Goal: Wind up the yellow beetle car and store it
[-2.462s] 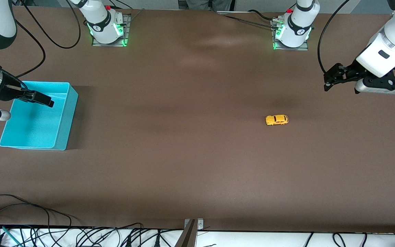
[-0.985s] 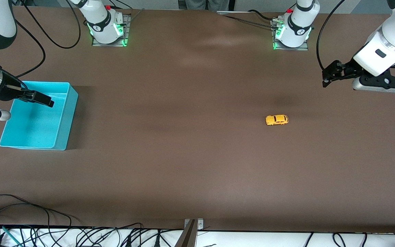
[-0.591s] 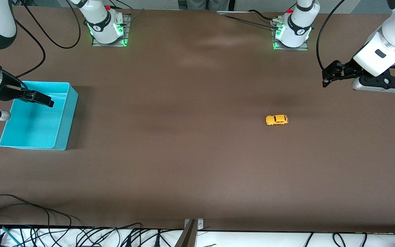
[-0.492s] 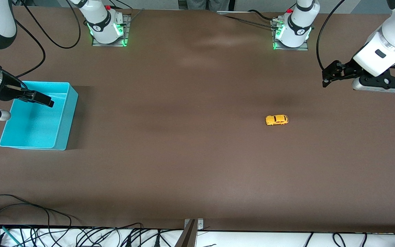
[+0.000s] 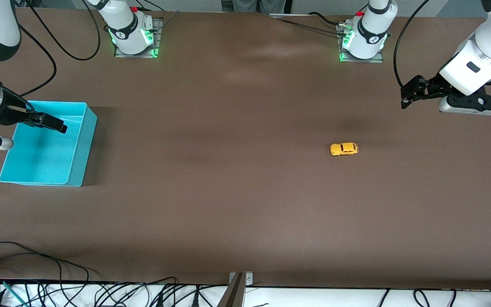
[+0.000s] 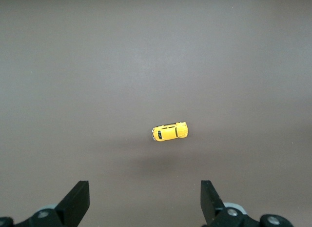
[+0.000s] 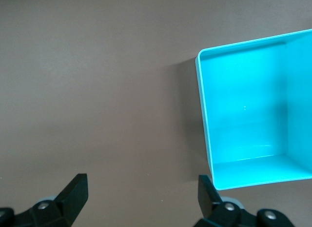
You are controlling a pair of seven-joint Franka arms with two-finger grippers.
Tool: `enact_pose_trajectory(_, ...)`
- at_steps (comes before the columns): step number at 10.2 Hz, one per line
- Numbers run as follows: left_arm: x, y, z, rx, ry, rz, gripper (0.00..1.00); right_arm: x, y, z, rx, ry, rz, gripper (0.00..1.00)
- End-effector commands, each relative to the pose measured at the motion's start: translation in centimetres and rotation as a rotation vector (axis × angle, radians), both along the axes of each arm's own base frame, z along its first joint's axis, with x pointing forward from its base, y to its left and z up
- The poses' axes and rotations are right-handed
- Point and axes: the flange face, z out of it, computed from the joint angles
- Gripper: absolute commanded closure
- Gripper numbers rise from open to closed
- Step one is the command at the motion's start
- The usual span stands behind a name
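Yellow-orange, your yellow beetle car sits alone mid-counter, dark windows, no readable writing; left end effector and right end effector spread wide.

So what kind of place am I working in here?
Likely a robotics lab bench: two Franka arm bases bolted to a brown table, loose cables along its edge, a staged yellow beetle car and a turquoise bin.

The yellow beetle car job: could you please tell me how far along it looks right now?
Nothing looks done: the yellow beetle car sits untouched on the table, apart from both grippers. In hand: the open left gripper hangs above the table toward its own end, the car in its wrist view. The open right gripper waits high beside the empty blue bin. Left: grasping, winding, storing.
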Motion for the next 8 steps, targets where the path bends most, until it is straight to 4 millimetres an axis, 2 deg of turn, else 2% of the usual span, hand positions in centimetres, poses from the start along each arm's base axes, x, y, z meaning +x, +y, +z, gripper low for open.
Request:
enact_pose_trajectory(1,0.5,-0.4,-0.3,0.026,0.019,-0.013,0.0,0.1,-0.3,0.5,0.004,-0.002,0.009,0.0)
enact_pose_trajectory(8,1.1,-1.2,-1.6,0.026,0.038,-0.027,0.0,0.1,-0.3,0.5,0.004,-0.002,0.007,0.0)
